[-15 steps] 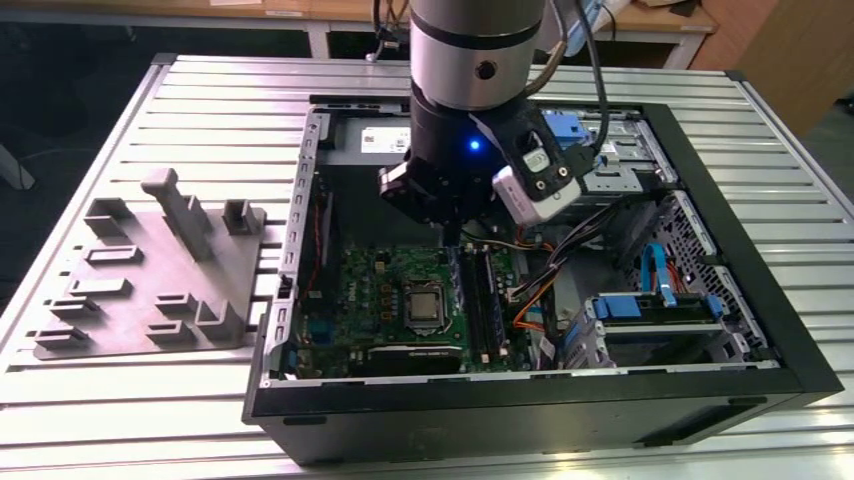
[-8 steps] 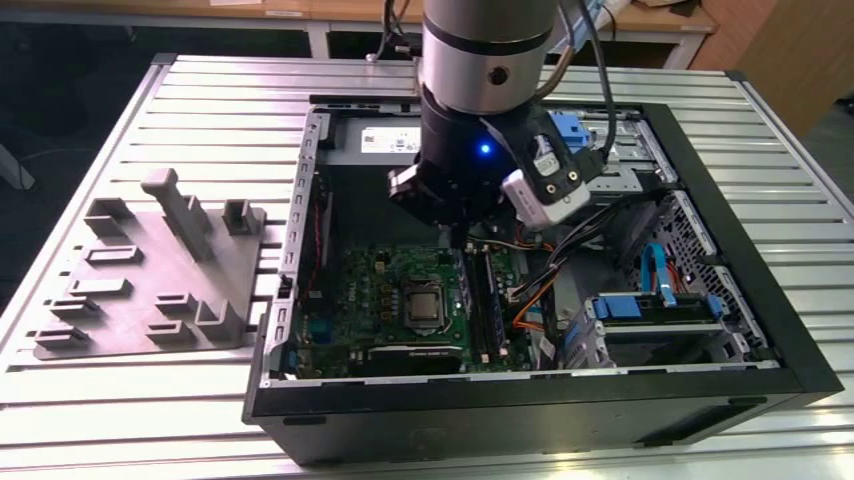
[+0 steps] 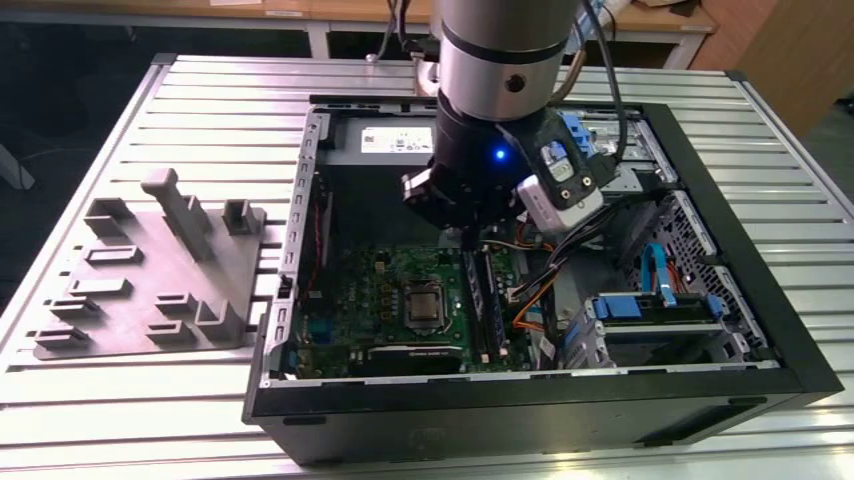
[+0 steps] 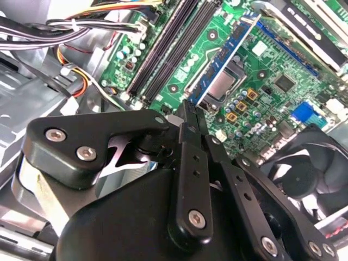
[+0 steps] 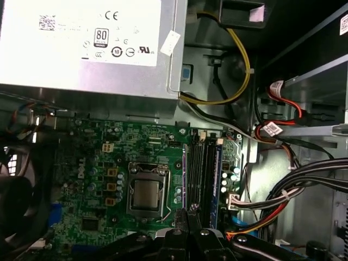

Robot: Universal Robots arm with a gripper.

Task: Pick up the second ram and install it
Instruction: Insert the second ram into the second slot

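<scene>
One slim dark ram strip stands in the memory slots point(image 5: 202, 179) beside the CPU socket point(image 5: 145, 194). That strip shows a blue edge point(image 5: 217, 185) and is the ram already installed; the second ram point(image 3: 493, 305) is the one in my gripper. In the second wrist view the same slots point(image 4: 166, 51) run away from the fingertips. My gripper point(image 3: 461, 238) hangs inside the open case over the near end of the slots. Its fingers point(image 4: 191, 157) are pressed together, shut, with the second ram between them; the gripper point(image 5: 187, 215) shows the same in the first wrist view.
The green motherboard point(image 3: 380, 290) lies on the case floor, with the power supply point(image 5: 87, 43) behind it. Cable bundles point(image 5: 296, 187) and a drive cage point(image 3: 661, 310) crowd the exterior view's right. A fan point(image 4: 304, 171) sits by the board. The grey holder tray point(image 3: 147, 285) rests outside the case.
</scene>
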